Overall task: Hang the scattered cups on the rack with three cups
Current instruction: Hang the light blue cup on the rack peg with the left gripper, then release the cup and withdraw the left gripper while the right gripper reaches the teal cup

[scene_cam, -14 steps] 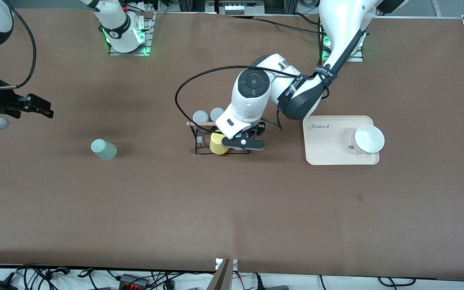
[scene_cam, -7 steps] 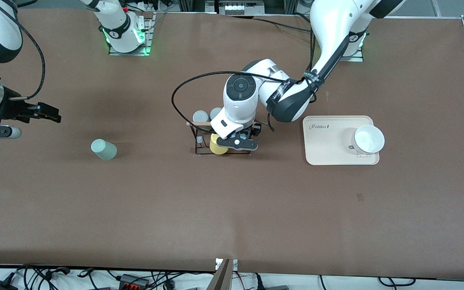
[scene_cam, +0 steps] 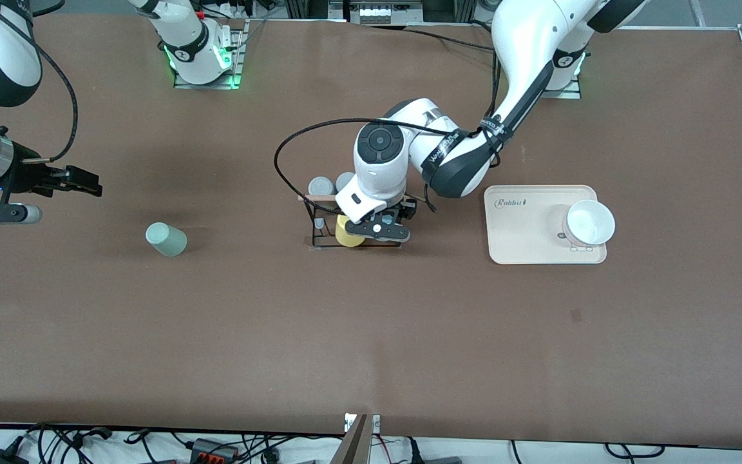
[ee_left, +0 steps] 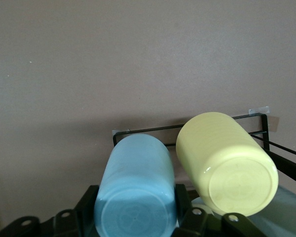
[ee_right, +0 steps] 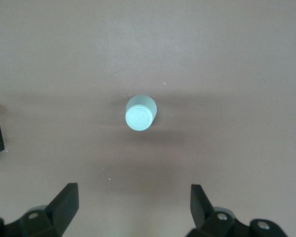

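Overhead, the left tool (scene_cam: pixel 380 229) sits at the rack (scene_cam: pixel 319 219) mid-worktop, while the mint cup (scene_cam: pixel 165 239) stands toward the right arm's end. Left wrist: its fingers (ee_left: pixel 86 203) seemingly still pinch the blue cup (ee_left: pixel 135 190) beside the yellow cup (ee_left: pixel 227 160). Right wrist: the right tool (ee_right: pixel 133 207) hovers spread wide over the mint cup.

A brown matte desk (scene_cam: pixel 409 335) carries everything. Toward the left arm's end lies a beige rectangular plastic tray (scene_cam: pixel 519 232) with rounded corners and a small printed word near one corner. On the tray, at its end toward the left arm, stands a white round bowl (scene_cam: pixel 590 222), upright with its opening up. Mid-desk, a yellow tapered plastic cup (scene_cam: pixel 346 236) hangs tilted, bottom outward. Just farther from the front camera, two grey round cups (scene_cam: pixel 321 187) sit side by side
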### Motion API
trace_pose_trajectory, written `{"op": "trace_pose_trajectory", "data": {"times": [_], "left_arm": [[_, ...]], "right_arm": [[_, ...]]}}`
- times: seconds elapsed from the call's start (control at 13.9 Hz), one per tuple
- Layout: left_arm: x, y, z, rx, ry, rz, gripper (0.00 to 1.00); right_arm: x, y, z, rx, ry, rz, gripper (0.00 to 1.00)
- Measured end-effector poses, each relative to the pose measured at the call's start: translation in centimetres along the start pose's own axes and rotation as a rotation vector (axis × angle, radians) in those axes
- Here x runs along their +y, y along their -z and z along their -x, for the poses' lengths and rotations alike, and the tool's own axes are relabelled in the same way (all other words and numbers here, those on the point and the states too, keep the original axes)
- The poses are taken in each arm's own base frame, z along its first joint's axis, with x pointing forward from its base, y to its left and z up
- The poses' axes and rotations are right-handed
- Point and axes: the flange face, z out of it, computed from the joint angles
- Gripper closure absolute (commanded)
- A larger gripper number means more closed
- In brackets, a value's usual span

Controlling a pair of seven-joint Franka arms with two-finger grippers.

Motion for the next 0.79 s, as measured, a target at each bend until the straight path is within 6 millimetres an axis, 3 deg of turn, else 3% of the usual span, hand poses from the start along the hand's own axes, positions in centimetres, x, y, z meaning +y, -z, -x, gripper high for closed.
{"op": "trace_pose_trajectory", "data": {"times": [0.29,0.43,0.57,0.79], "left_arm": [[0.0,0.1,-0.1,0.001,0.003,0.001,0.00],[-0.3,1.0,-0.6,0.017,0.011,0.012,0.00],[-1.6,3.8,-1.8,0.052,0.037,0.029,0.00],[-7.2,10.3,-3.2,0.068,0.115,-0.005,0.00]], "right_arm": [[0.0,0.0,0.0,-0.001,0.000,0.000,0.00],[-0.1,-0.2,-0.1,-0.003,0.002,0.000,0.00],[-0.2,-0.7,-0.3,-0.013,0.003,0.000,0.00],[-0.8,-1.9,-0.5,-0.035,0.014,0.000,0.00]]}}
